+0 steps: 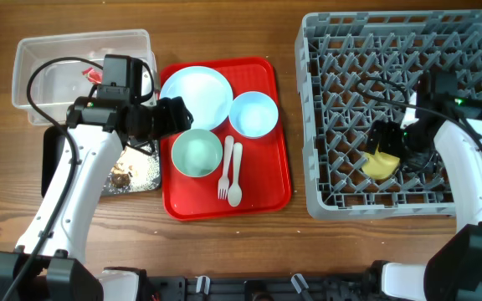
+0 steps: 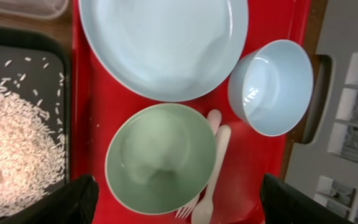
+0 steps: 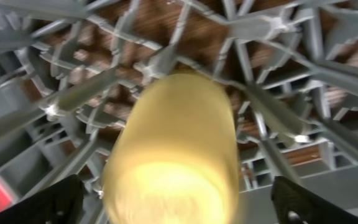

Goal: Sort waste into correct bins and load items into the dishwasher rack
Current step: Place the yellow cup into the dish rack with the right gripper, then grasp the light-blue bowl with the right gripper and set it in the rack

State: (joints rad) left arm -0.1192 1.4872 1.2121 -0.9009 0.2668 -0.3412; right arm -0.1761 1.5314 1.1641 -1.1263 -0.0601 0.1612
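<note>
While your left gripper (image 2: 178,204) hovers with fingers spread wide above the pale green bowl (image 2: 160,158) on the red tray (image 2: 86,93), your right gripper (image 3: 179,205) is moving, open, in the dishwasher rack (image 1: 392,50), the yellow cup (image 3: 173,143) lying between its fingers, untouched.

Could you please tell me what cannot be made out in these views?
Overhead: the left arm covers much of the black tray, hiding much of its contents.
Overhead: the right gripper overlaps the yellow cup; its orientation is unclear.
Right wrist: the yellow cup is blurred, cut off by the bottom edge.
Left wrist: the spoon runs off the bottom edge; the green bowl hides part of the fork.
</note>
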